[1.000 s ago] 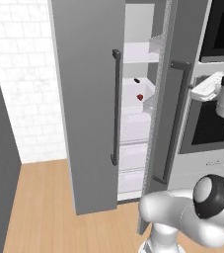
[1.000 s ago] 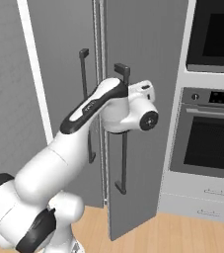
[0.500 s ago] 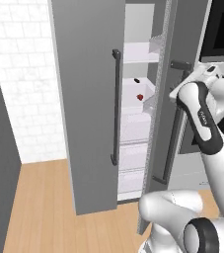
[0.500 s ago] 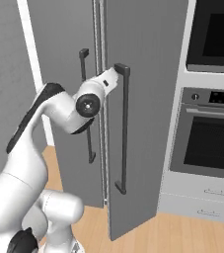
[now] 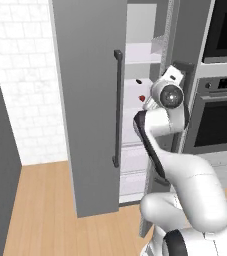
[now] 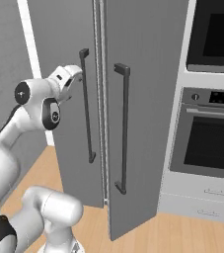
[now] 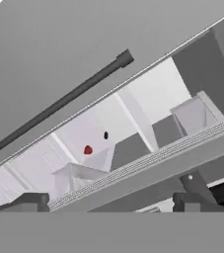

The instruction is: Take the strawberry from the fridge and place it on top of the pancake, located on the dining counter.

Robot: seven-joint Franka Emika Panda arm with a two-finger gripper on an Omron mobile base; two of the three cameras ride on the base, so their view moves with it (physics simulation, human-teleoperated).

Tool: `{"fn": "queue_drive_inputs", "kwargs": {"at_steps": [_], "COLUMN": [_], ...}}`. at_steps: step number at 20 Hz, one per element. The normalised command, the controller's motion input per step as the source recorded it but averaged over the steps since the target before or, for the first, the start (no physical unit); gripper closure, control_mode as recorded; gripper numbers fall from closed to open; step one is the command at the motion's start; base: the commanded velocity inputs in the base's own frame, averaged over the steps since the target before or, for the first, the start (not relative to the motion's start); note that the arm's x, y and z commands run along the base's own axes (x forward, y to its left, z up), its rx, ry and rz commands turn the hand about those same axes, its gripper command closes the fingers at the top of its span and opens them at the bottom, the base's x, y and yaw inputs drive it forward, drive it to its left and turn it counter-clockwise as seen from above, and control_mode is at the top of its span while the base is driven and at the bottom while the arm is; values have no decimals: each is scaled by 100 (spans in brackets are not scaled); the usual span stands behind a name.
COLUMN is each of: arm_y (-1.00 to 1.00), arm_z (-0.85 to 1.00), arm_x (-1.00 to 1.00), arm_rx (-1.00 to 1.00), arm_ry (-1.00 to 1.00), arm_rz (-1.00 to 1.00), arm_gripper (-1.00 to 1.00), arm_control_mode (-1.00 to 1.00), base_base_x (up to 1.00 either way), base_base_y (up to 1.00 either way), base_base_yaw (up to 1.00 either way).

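Reach step: jaws spread, empty, at the fridge [image 5: 92, 100] opening, strawberry [image 7: 88, 149] on a shelf well ahead; next needs pushing in toward it.

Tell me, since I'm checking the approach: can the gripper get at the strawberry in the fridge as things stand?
Probably yes. The fridge stands ajar, and the hand view looks through the gap straight at the strawberry on a white shelf. The gripper is open, with nothing between. The gap looks narrow, so the door edges may crowd the arm.
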Motion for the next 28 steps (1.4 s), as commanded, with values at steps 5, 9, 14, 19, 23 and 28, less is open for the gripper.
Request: {"fn": "queue_drive_inputs", "kwargs": {"at_steps": [5, 9, 14, 19, 23, 28], "arm_y": [11, -16, -26, -6, -19, -54], "arm_z": [0, -2, -12, -13, -4, 0], "arm_x": [44, 53, 59, 67, 47, 13], "arm_rx": [-32, -16, -8, -10, -5, 0], "arm_ry": [25, 10, 13, 12, 1, 0], "arm_rz": [-39, -27, -15, -11, -6, -4], "arm_gripper": [-100, -100, -100, -100, -100, -100], "arm_control_mode": [-100, -100, -100, -100, -100, -100], "base_base_x": [0, 0, 0, 0, 0, 0], "base_base_y": [0, 0, 0, 0, 0, 0], "base_base_yaw": [0, 0, 0, 0, 0, 0]}}
